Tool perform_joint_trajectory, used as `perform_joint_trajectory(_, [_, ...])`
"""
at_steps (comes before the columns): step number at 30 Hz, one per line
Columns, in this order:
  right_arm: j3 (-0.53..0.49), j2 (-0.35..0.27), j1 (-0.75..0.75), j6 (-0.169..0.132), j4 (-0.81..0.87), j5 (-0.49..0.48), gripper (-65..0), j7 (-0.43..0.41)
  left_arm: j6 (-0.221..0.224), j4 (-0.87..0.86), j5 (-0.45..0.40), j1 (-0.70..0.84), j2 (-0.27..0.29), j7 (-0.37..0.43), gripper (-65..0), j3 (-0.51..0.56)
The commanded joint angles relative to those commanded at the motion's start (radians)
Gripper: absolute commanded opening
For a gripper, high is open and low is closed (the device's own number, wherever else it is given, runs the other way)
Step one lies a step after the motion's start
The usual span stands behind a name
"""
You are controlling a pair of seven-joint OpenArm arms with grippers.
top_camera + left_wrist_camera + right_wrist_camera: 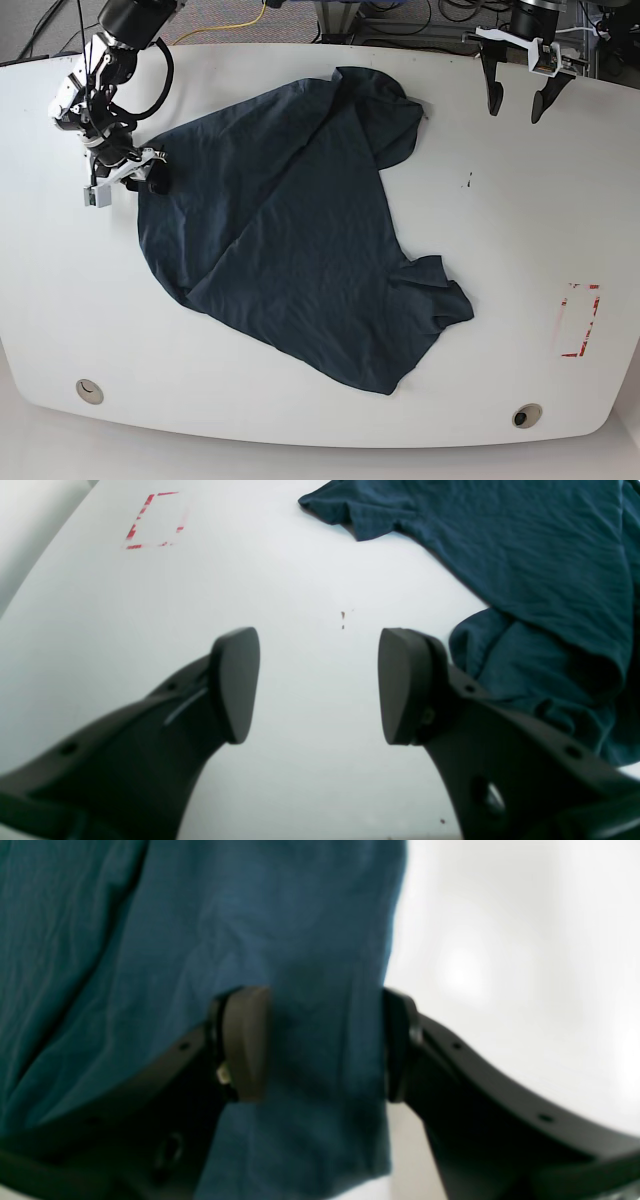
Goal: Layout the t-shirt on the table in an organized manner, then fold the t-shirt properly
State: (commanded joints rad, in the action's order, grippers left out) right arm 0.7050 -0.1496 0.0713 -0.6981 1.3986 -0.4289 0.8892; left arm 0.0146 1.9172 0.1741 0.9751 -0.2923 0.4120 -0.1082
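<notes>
Surveying by size, I begin with the counter (500,380): white, glossy, its near corners rounded in the base view, carrying everything else noted below. Next, the t-shirt (310,250): dark navy, unprinted where visible, lying on the counter from below my right hand (322,1045) across the middle and toward the near edge. Condition: wrinkled and partly doubled over. A long diagonal ridge runs down the cloth in the base view; one bunched portion lies at its far end, toward my left side, and another crumpled portion sticks out lower down on that same side. The lowest corner points at the near edge. My right hand is at the garment's outer edge on my right side. Its fingers stand wide apart, one over the cloth, the other along the cloth's border next to bare white surface; whether that second finger touches the fabric, I cannot tell. No grip on the fabric is seen. My left hand (320,686) is also wide open, nothing between its fingers, above bare counter at the far side, well apart from the garment in the base view. Red tape rectangle (580,320): on the counter to my left, broken and worn in places. Smallest items: two round grommets, one (89,391) near the right-hand corner, the other (527,415) near the left-hand corner, both close to the near edge.
</notes>
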Motion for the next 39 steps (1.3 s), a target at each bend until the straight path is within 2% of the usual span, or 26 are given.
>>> perform_joint_trajectory(10, [-0.002, 0.000, 0.006, 0.000, 0.000, 0.000, -36.1, 0.000, 0.000, 0.000, 0.000, 0.000, 0.000, 0.000, -29.6, 0.002])
perform_joint_trajectory(12, [-0.002, 0.000, 0.006, 0.000, 0.000, 0.000, -41.7, 0.000, 0.000, 0.000, 0.000, -0.002, 0.000, -0.002, -29.6, 0.002])
perform_joint_trajectory(16, [-0.002, 0.000, 0.006, 0.000, 0.008, 0.000, -56.8, 0.000, 0.000, 0.000, 0.000, -0.014, 0.000, -0.002, -29.6, 0.003])
perform_joint_trajectory(19, [-0.002, 0.000, 0.009, 0.000, 0.041, 0.002, -64.0, 0.002, 0.000, 0.000, 0.000, -0.031, 0.000, -0.005, -29.6, 0.003])
perform_joint_trajectory(27, [-0.003, 0.002, 0.035, 0.000, 0.180, 0.000, -65.0, 0.049, -0.002, 0.000, 0.005, -0.072, 0.002, -0.110, -29.4, 0.008])
perform_joint_trajectory(31, [-0.003, 0.020, 0.037, 0.000, 0.247, 0.002, -65.0, 0.083, -0.008, 0.000, 0.008, -0.110, 0.000, -0.186, -29.2, 0.044])
perform_joint_trajectory(34, [-0.003, 0.031, 0.048, 0.000, 0.298, 0.003, -65.0, 0.094, -0.072, 0.003, 0.043, -0.146, 0.000, -0.261, -29.2, 0.072])
perform_joint_trajectory(36, [-0.003, 0.035, 0.061, 0.000, 0.338, 0.003, -65.0, 0.095, -0.149, 0.003, 0.097, -0.187, 0.002, -0.310, -29.2, 0.072])
perform_joint_trajectory(39, [-0.014, 0.046, 0.074, 0.000, 0.384, 0.000, -65.0, 0.095, -0.218, 0.002, 0.176, -0.239, 0.005, -0.407, -29.2, 0.071])
